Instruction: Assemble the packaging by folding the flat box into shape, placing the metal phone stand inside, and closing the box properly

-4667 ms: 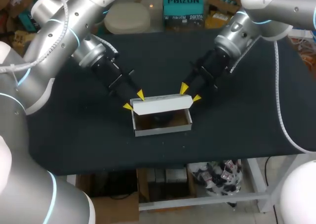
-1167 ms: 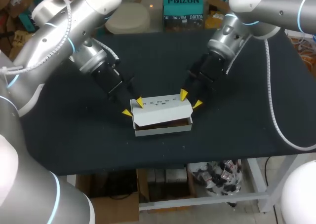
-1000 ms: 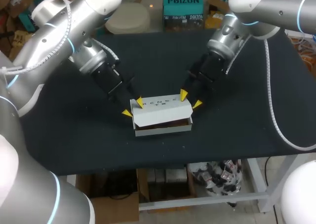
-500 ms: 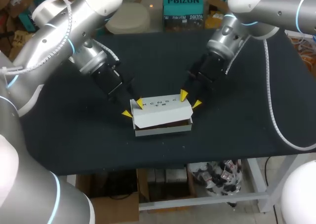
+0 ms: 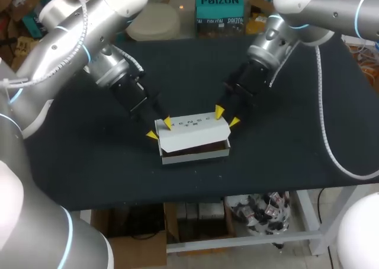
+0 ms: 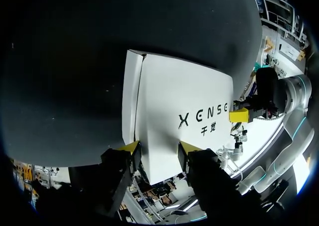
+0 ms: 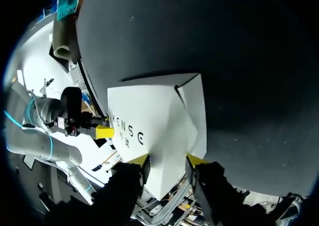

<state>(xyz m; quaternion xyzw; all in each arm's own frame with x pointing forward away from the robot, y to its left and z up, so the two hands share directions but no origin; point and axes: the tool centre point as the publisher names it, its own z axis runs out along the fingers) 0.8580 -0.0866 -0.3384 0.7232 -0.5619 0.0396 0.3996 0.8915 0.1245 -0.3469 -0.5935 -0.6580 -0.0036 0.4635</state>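
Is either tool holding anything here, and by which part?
Cannot be told: the left tool and right tool each straddle one end of the box lid, but contact isn't clear.

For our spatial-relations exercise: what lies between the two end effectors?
The white box lid, spanning left end effector to right end effector; the head view shows it.
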